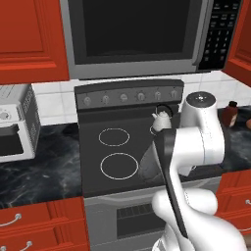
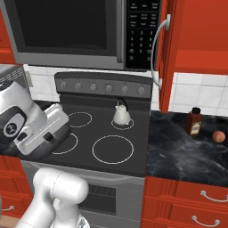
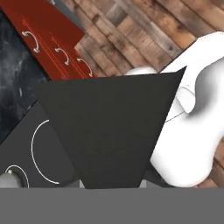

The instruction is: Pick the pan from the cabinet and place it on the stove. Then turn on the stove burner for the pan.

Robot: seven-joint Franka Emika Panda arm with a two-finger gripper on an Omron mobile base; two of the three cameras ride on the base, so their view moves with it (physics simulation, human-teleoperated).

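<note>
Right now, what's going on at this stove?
The white arm is low over the stove, at its front edge. A dark pan sits right by the hand near the front burner rings, but the fingers are hidden, so a grip can't be confirmed. A white kettle stands on a back burner. The knobs look untouched, and the red cabinet door hangs open.

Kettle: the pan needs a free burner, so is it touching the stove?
Touching. The right base view shows the kettle standing upright on the stove, its base inside the back right ring, no gap beneath.
</note>
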